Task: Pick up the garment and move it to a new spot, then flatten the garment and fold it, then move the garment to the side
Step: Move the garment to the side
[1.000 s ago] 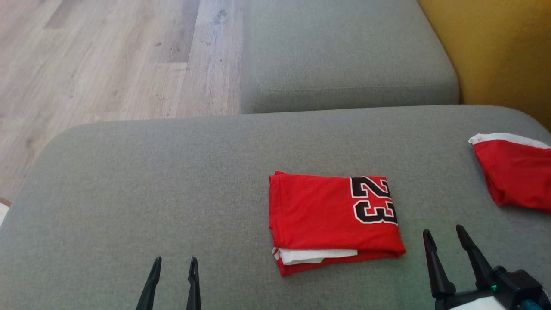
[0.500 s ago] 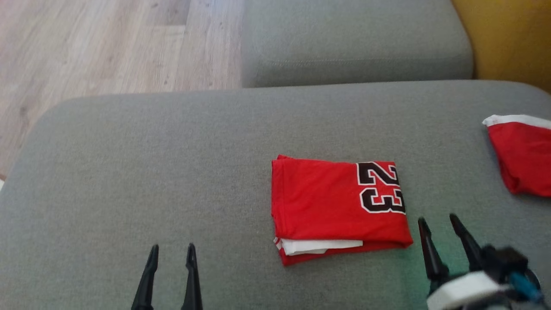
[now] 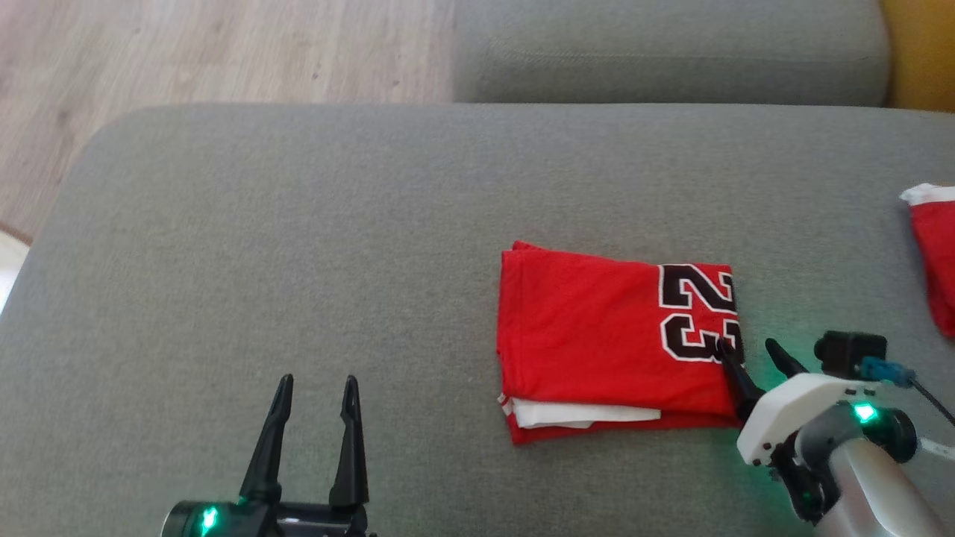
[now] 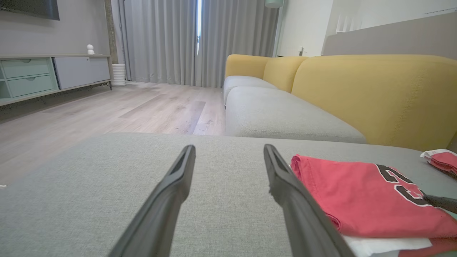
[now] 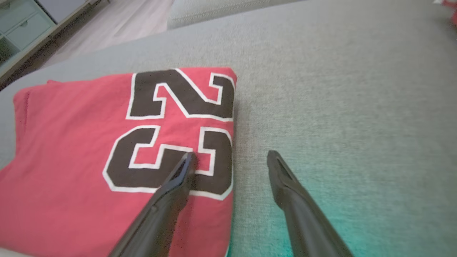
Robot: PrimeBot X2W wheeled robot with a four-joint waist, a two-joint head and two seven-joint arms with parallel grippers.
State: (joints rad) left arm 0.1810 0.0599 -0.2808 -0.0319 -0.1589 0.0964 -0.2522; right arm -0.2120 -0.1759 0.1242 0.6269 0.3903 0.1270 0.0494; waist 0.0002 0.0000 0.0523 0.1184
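Note:
The garment point(image 3: 597, 335) is a red jersey with a black "23", folded into a neat rectangle on the grey cushion point(image 3: 298, 246); a white layer peeks out at its near edge. My right gripper point(image 3: 750, 349) is open at the jersey's right edge, one finger over the number point(image 5: 185, 142) and the other over bare cushion beside it. The right wrist view shows this straddle, gripper point(image 5: 232, 155) empty. My left gripper point(image 3: 317, 384) stands open and empty at the lower left, well clear of the garment point(image 4: 364, 192), its fingertips apart point(image 4: 228, 148).
A second red and white cloth point(image 3: 936, 253) lies at the cushion's right edge. Another grey seat cushion point(image 3: 671, 52) sits beyond, with a yellow backrest point(image 4: 375, 92). Wooden floor point(image 3: 186, 52) lies to the left, a cabinet point(image 4: 43, 75) and curtains far off.
The head camera has tilted down and turned. My right gripper has moved forward and left, its fingers now straddling the jersey's right edge. Both grippers stay open.

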